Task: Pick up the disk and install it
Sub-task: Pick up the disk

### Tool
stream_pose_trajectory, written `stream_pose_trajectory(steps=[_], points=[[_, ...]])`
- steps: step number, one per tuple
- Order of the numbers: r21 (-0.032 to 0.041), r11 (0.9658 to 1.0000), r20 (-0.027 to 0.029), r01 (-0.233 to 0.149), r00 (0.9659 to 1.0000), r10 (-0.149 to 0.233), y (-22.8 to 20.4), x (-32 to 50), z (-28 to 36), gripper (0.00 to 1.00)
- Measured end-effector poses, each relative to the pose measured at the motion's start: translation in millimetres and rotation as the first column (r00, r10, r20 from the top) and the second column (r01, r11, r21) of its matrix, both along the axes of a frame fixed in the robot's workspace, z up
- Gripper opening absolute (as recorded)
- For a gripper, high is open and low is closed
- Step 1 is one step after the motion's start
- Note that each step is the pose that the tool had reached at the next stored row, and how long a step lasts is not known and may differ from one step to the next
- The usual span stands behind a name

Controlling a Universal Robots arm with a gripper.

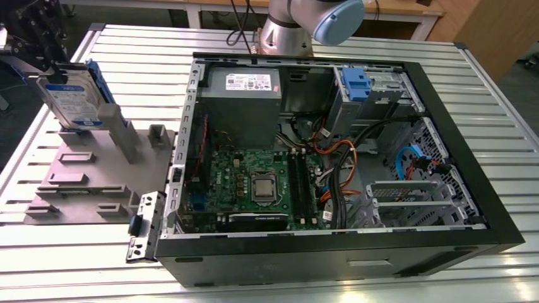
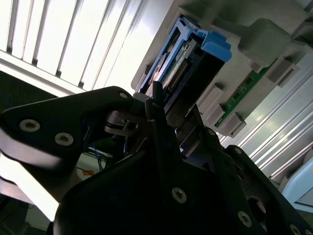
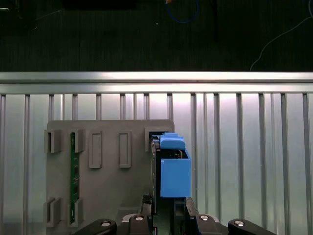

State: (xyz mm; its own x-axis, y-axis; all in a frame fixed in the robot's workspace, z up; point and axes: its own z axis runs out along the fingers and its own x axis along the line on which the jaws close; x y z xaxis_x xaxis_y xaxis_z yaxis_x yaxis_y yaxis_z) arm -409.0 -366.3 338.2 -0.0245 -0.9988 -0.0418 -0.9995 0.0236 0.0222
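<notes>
1. Ribbed metal counter point(image 1: 471, 82) carries an open case point(image 1: 337, 252). A grey plate point(image 1: 84, 170) lies just beside the case, on the exterior view's left.
2. The disk point(image 1: 74, 95) stands on end at the far corner of the plate, outside the case. Its lower end is seated among the plate's raised blocks.
3. Its long axis is near upright, with the top leaning slightly toward the exterior view's left. The labelled face is turned to that camera.
4. The end effector point(image 1: 47, 66) sits directly over the disk's upper end, so the disk lies straight below it along the tool's own line.
5. In the first wrist view, the disk's point(image 3: 173, 176) blue-railed edge runs straight out from the end effector point(image 3: 167, 210), centred and not offset to either side.
6. In the second wrist view, the disk point(image 2: 171, 73) lies close ahead of the end effector point(image 2: 164, 110).
7. Whether the end effector is clamped on the disk or merely placed around it cannot be told.
8. Judgement: the disk is not yet installed. The bay point(image 1: 370, 95) with its blue latch lies well apart, across the case toward the exterior view's right.
</notes>
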Motion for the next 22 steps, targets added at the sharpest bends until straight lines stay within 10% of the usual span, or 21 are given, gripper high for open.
stream_pose_trajectory(steps=[22], points=[[0.0000,1.0000,-0.0001,0.000,1.0000,0.000,0.0,0.0,9.7,0.35]])
